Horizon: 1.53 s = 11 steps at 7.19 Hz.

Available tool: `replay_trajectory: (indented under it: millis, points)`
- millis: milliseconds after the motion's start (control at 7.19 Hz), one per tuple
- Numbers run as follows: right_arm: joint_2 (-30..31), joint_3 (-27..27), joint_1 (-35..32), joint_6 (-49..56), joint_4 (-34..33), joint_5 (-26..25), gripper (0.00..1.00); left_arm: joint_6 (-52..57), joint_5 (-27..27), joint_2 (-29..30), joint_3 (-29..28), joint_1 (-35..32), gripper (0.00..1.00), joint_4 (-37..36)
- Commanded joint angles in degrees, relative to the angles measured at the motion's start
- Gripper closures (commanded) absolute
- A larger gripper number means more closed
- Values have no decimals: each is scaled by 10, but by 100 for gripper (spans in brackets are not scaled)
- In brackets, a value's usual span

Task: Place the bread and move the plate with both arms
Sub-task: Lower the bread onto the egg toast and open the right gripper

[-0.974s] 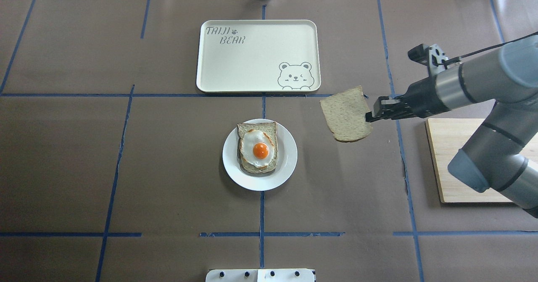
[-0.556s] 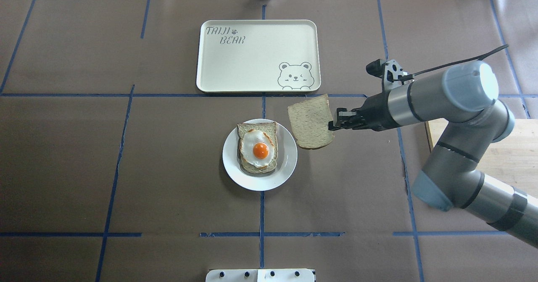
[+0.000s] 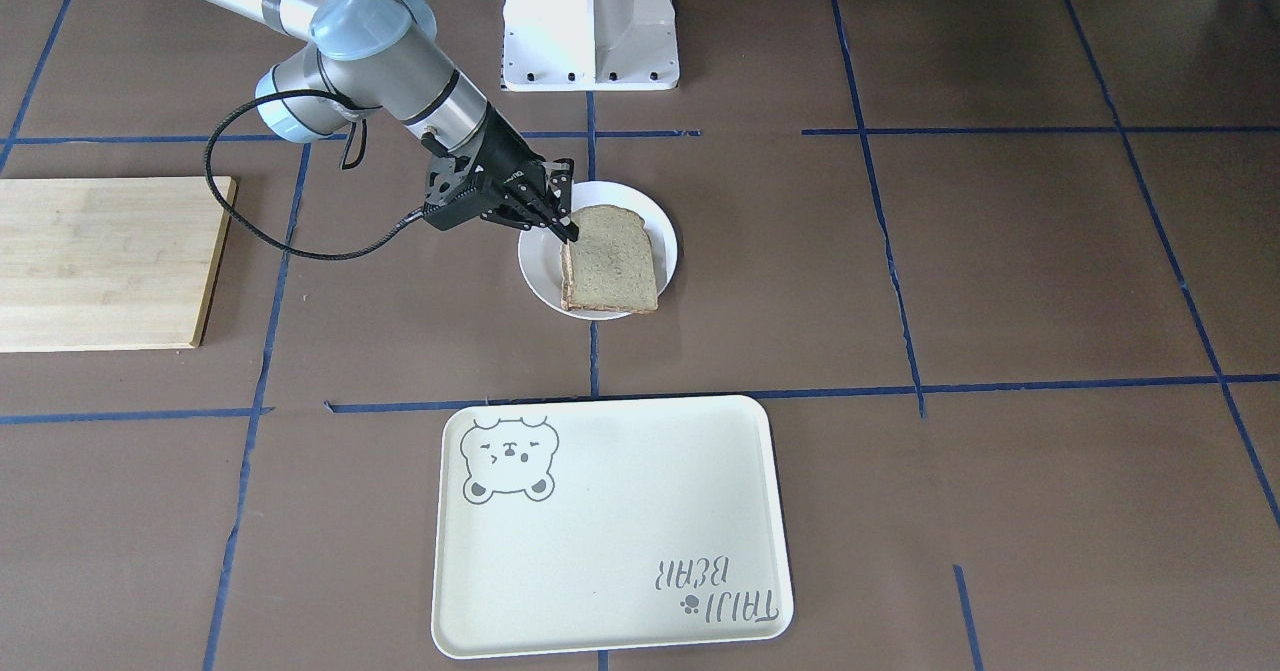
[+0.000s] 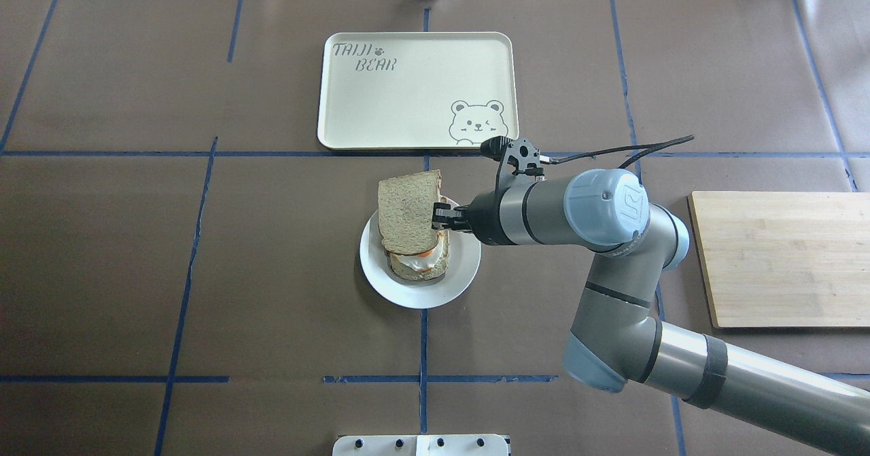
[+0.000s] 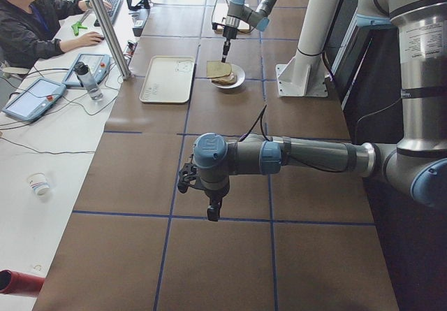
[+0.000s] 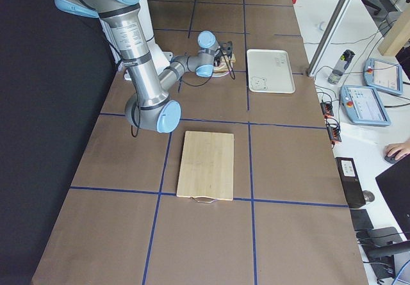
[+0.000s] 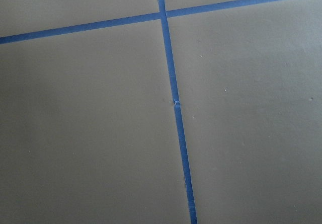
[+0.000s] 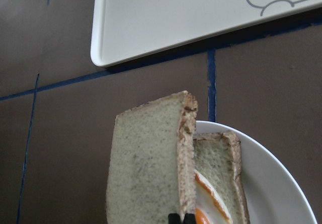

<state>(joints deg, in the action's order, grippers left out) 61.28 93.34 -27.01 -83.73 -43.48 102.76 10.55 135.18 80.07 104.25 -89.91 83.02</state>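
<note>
the bread (image 4: pixel 408 211) hangs over the egg slice (image 4: pixel 418 267) on the plate (image 4: pixel 463 266); the tray (image 4: pixel 408 96) lies beyond them, the board (image 4: pixel 781 259) off to the robot's right.

One camera sits high behind the robot and looks down on the bench (image 4: pixel 102 272), with the tray (image 4: pixel 414 89) past the right pincer (image 4: pixel 435 223). A second camera faces the robot from across the bench, so the tray lies on its near side of the pincer. Two more look along the bench from each end, far off. Both show the tray near the pincer, small. The right wrist camera sits just behind the pincer, so close that the bread (image 8: pixel 146 168) looks big. It shares the tray edge and the plate (image 8: pixel 271 183) with the high camera. The left wrist camera looks close down at blue tape lines (image 7: pixel 173 108) on the bench.
</note>
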Motion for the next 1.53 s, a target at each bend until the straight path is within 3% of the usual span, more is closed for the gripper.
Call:
replay_trajectory:
  millis: [0, 278, 417, 556, 695, 974, 1391]
  points:
    - [3, -3, 11, -2, 1, -5, 100, 0, 0, 0, 0, 0, 0, 0]
    - [15, -3, 27, 0, 1, -20, 97, 0, 0, 0, 0, 0, 0, 0]
    - [19, -3, 30, 0, 0, -26, 79, 0, 0, 1, 0, 0, 0, -1]
    - [19, -3, 29, -3, -1, -27, 9, 0, 0, 1, 0, 0, 0, -1]
    - [20, 4, 14, -1, -26, -15, 2, 0, 0, 1, 0, 0, 0, -1]
    - [16, 68, -68, 30, -199, 99, 1, 0, 0, 1, 2, 0, 0, 0]
    - [22, 89, -206, 274, -401, 206, 1, -1, -3, 2, 6, 0, 0, -1]
